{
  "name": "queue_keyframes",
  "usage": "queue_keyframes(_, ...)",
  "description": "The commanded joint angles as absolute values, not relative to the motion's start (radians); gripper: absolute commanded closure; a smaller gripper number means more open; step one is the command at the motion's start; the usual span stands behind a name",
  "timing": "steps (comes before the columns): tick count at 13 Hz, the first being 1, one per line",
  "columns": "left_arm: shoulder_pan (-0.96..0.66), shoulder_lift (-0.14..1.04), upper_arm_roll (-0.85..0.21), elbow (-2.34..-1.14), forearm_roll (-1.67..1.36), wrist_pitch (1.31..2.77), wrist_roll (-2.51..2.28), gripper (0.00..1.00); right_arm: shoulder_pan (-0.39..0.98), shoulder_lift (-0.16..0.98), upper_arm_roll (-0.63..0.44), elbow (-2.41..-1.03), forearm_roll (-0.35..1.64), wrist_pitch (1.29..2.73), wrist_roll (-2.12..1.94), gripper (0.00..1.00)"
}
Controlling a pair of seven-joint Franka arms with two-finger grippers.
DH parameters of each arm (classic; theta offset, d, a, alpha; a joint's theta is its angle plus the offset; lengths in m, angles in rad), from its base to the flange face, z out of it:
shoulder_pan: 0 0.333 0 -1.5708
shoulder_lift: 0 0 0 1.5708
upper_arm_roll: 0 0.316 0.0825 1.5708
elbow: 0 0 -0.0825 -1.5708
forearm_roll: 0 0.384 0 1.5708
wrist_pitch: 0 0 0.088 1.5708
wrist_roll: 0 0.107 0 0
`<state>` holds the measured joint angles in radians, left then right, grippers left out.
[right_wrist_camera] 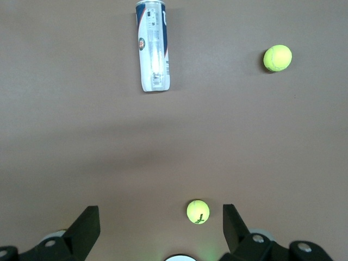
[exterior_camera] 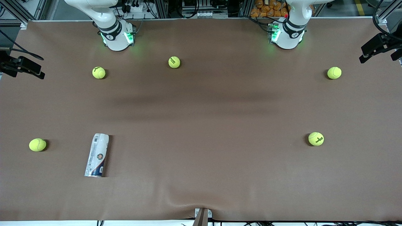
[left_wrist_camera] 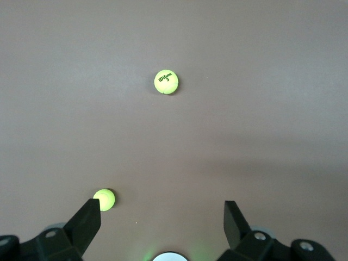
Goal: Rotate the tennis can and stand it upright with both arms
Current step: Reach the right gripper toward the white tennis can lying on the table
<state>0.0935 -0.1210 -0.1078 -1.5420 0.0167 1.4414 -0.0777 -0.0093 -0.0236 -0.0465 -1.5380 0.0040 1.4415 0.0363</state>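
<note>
Lying on its side in the lower left of the front frame, the tennis can rests on the brown tabletop toward the right arm's end, its long axis running roughly toward the camera, nothing touching it. A tennis ball sits beside it nearer the frame's left edge, and another ball lies at lower right. Higher in the frame, three more balls lie spread across the upper part, closer to the bases. Both arms wait raised near their bases. The right gripper hangs over bare tabletop with fingers spread apart, gripping nothing; the can appears at the top of its wrist frame. The left gripper hangs likewise, fingers released wide.
</note>
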Motion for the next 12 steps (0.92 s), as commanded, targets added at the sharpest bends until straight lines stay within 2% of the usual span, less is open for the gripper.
queue_keyframes(1, 0.106, -0.115, -0.117, -1.519, 0.017, 1.422, -0.064, 0.0, -0.02, -0.029, -0.038, -1.548, -0.006, 1.448, 0.026, 0.0)
queue_keyframes(8, 0.103, -0.103, -0.123, -1.509, 0.017, 1.419, -0.066, 0.0, -0.023, 0.004, -0.038, -1.548, -0.006, 1.459, 0.025, 0.0)
queue_keyframes(12, 0.103, -0.101, -0.126, -1.506, 0.017, 1.428, -0.06, 0.0, -0.015, 0.121, -0.038, -1.548, -0.006, 1.554, 0.026, 0.0)
